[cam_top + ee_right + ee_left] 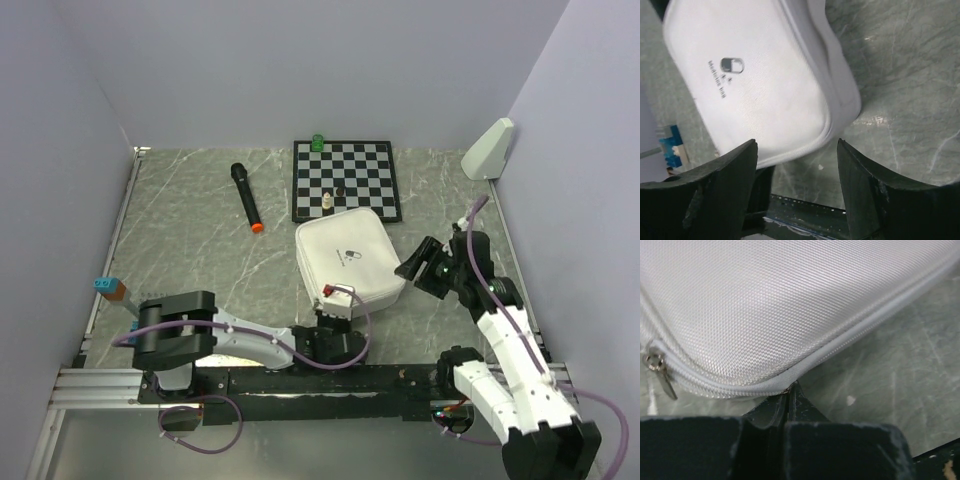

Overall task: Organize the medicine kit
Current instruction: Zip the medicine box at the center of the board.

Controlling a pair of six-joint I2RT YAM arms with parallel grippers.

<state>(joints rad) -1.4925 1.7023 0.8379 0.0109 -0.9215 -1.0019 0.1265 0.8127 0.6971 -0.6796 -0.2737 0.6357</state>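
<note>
At the near edge of the table the left arm is reaching low across towards the middle, and the left jaws are sitting closed, their dark fingers pressed together with the tips touching the piped near edge of the medicine kit; whether they are pinching that seam I cannot tell. In the left wrist view the woven grey-white shell of the kit is filling most of the picture, and a metal zip pull is hanging at its left corner. The kit is lying flat and shut on the table in front of the arms, lid up, its small dark capsule logo showing. Just to its right, the right arm is holding the right jaws wide open above the table, nothing between them, pointing at the kit's corner but standing apart from it. A blue and orange block is sitting at the left edge. Farther back, a black microphone with an orange end is lying to the left, a chessboard is lying just behind the kit with a white piece, a dark piece and a green piece on it, and a white wedge is leaning at the far right wall
</note>
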